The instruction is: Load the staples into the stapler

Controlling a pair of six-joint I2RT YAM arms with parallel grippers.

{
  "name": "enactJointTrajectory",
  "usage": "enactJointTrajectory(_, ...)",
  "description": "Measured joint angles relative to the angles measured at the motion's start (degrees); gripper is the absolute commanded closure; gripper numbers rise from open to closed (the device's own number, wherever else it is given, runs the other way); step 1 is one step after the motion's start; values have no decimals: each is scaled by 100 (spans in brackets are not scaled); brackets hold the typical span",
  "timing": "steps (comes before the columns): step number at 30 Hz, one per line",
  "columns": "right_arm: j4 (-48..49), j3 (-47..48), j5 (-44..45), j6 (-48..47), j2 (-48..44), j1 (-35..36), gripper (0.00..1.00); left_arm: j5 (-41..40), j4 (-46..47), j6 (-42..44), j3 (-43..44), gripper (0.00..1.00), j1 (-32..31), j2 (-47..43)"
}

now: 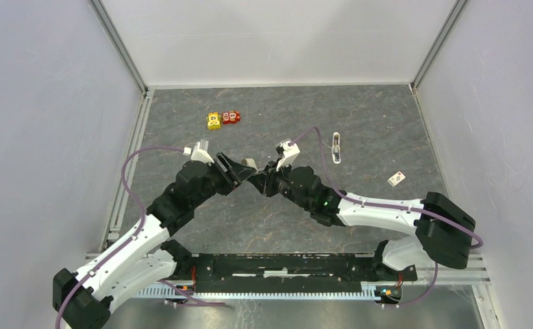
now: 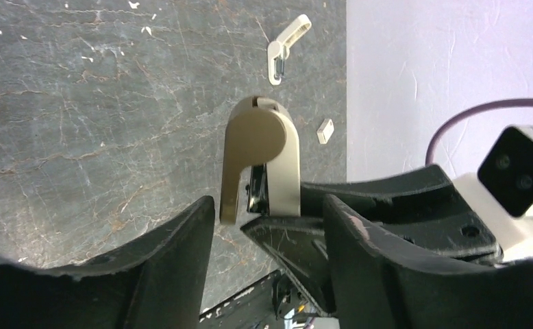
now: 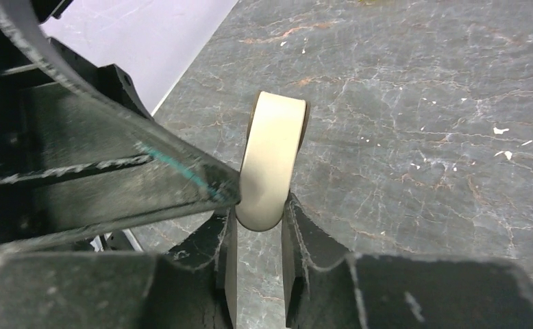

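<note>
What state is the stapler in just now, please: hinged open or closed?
Open, it appears: in the left wrist view the stapler has its two cream halves splayed apart below its rounded end, dark parts between.

Lab rig — white-walled enclosure [image 1: 277,41]

Overhead camera looks down on the whole worktop [image 1: 277,226]; both wrist cameras, close in, share the stapler [image 1: 249,163] near its centre.
</note>
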Motion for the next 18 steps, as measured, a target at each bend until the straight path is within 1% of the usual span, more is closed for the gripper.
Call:
enactJointTrajectory(3, -26, -22, 55, -81, -76, -28, 100, 39, -118, 146, 33, 22, -7, -131)
enactJointTrajectory(6, -42, -146, 61, -164, -330, -107, 100, -31, -363, 494, 125, 15, -22, -317)
enactJointTrajectory(10, -111, -393, -125, -306, -833, -391, 100, -122, -688, 1167, 273, 11, -26, -605)
enactJointTrajectory(13, -146, -586, -546, -413, -1309, -767, 100, -2, -776, 1799, 407, 10, -26, -763)
enactJointTrajectory(15, -133, -752, -1043, -492, -1659, -1086, 100, 201, -708, 2122, 435, 10, -24, -791)
enactJointTrajectory(18, -216, -949, -1838, -662, -2168, -1545, 100, 761, -544, 2524, 442, 10, -26, -791)
